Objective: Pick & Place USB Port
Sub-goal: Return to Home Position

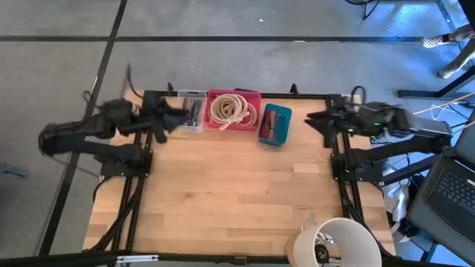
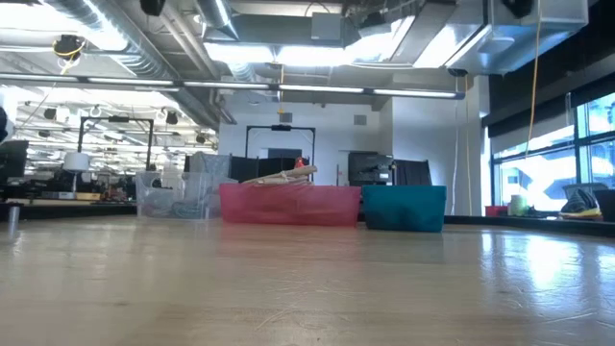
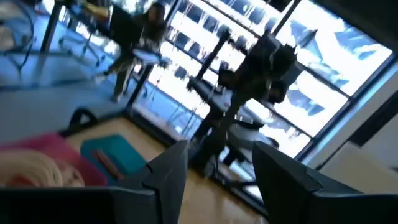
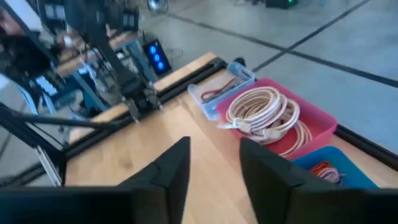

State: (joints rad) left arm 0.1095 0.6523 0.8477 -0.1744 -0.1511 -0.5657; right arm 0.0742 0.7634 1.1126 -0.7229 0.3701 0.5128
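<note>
Three bins stand in a row at the table's far edge: a clear bin (image 1: 191,111) with small cables, a pink bin (image 1: 234,110) holding a coiled white cable (image 4: 264,112), and a teal bin (image 1: 274,124) with red and dark cables. I cannot pick out a single USB part. My left gripper (image 1: 180,115) (image 3: 217,168) hovers open at the clear bin's left side, above the table. My right gripper (image 1: 312,121) (image 4: 214,168) is open at the far right, right of the teal bin, pointing toward the bins. Neither gripper shows in the low view.
The wooden table (image 1: 237,185) lies bare in its middle and near part. A white round lamp-like object (image 1: 334,241) sits at the near right corner. A laptop (image 1: 453,185) is off the table's right side. Black frame rails run along both sides.
</note>
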